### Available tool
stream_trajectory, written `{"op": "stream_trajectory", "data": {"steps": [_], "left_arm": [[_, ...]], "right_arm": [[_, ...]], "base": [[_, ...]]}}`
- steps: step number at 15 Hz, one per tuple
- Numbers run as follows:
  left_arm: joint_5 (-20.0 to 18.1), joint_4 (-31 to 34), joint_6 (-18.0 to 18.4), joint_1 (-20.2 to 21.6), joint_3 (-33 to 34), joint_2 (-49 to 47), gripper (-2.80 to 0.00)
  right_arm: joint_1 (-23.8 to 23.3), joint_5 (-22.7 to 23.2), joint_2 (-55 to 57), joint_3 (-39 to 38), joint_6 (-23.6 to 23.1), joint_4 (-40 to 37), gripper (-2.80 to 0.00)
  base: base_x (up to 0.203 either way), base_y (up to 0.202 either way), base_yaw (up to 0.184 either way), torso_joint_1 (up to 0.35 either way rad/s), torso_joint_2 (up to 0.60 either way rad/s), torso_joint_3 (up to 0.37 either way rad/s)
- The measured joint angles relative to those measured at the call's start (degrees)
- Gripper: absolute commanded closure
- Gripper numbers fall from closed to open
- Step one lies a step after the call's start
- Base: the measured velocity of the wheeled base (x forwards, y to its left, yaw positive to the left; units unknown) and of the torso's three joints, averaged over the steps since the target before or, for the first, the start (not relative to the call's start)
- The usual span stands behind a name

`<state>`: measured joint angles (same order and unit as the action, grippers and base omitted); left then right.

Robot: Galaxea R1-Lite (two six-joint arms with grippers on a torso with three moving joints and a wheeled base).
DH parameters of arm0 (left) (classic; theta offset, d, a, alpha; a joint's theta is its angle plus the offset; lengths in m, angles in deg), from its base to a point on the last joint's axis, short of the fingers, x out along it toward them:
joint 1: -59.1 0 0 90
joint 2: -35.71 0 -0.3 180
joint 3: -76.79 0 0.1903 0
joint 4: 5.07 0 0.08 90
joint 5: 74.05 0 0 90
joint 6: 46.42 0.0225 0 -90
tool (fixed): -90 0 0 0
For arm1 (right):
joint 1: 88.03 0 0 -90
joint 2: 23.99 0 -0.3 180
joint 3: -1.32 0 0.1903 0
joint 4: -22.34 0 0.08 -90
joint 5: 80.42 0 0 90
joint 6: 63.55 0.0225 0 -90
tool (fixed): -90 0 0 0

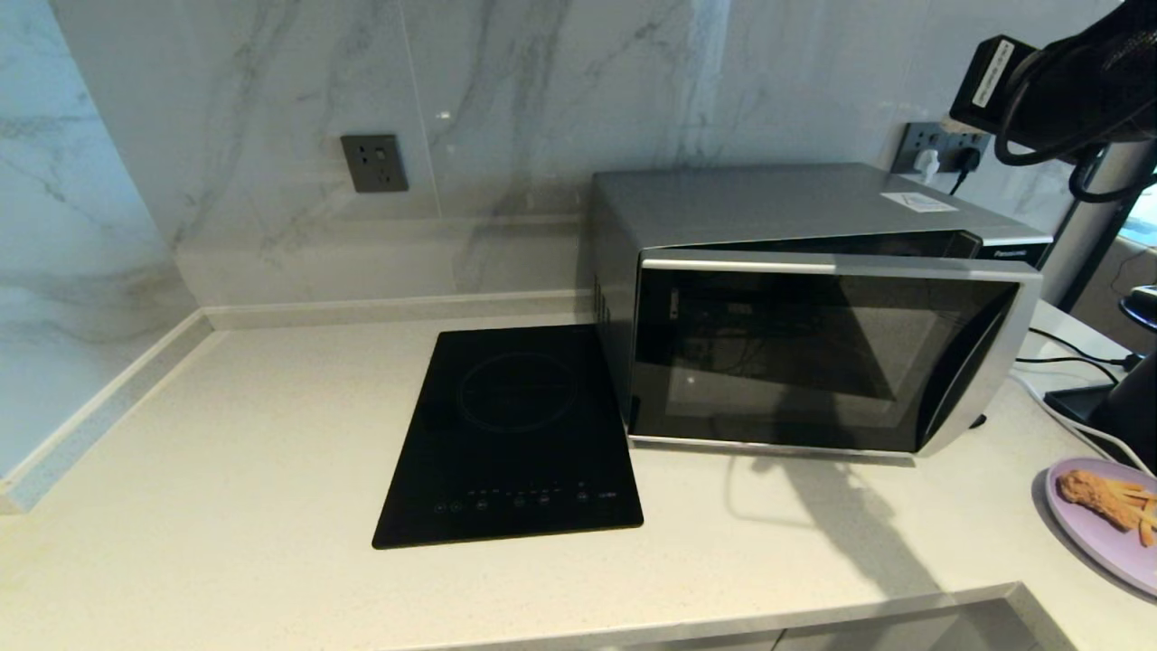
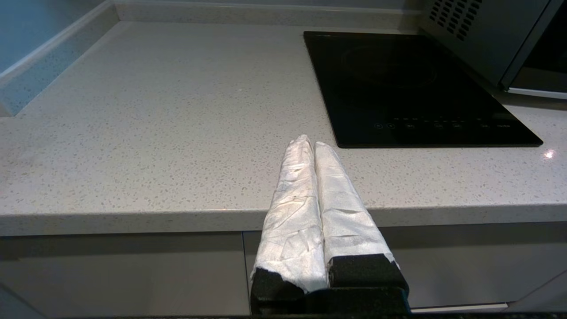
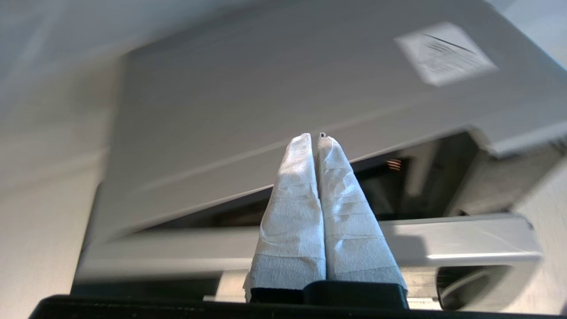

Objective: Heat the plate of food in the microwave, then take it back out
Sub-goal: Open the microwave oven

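The silver-grey microwave (image 1: 813, 307) stands on the counter with its dark glass door (image 1: 813, 357) swung partly open, a gap showing along its top. The lilac plate of food (image 1: 1107, 520), with a fried chicken piece and fries, sits on the counter at the far right, outside the microwave. My right arm (image 1: 1067, 81) is raised at the top right, above the microwave. Its gripper (image 3: 313, 135) is shut and empty, hovering over the microwave's top (image 3: 266, 110) and the door's upper edge. My left gripper (image 2: 310, 142) is shut and empty, parked at the counter's front edge.
A flat black induction hob (image 1: 511, 438) lies left of the microwave. Wall sockets (image 1: 373, 163) sit on the marble backsplash. Cables (image 1: 1067, 362) and a dark object lie right of the microwave, behind the plate. The counter edge (image 1: 633, 624) runs along the front.
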<state>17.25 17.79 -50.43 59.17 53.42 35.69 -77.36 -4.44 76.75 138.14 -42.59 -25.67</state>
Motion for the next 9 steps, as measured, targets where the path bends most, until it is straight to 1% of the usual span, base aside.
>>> {"op": "stream_trajectory", "data": {"steps": [1,3,5,9], "left_arm": [[0.01,0.00,-0.01,0.00,0.00,0.00,0.00],[0.00,0.00,0.00,0.00,0.00,0.00,0.00],[0.00,0.00,-0.01,0.00,0.00,0.00,0.00],[-0.02,0.00,0.00,0.00,0.00,0.00,0.00]], "right_arm": [[-2.05,-0.93,1.36,0.21,1.02,0.02,0.00],[-4.85,-4.30,4.00,0.43,3.41,-0.03,0.00],[-6.00,-4.71,5.42,0.44,6.15,-1.14,0.00],[-6.31,-4.66,5.33,0.46,6.80,-8.18,0.00]], "base": [[0.000,0.000,0.000,0.000,0.00,0.000],[0.000,0.000,0.000,0.000,0.00,0.000],[0.000,0.000,0.000,0.000,0.00,0.000],[0.000,0.000,0.000,0.000,0.00,0.000]]}}
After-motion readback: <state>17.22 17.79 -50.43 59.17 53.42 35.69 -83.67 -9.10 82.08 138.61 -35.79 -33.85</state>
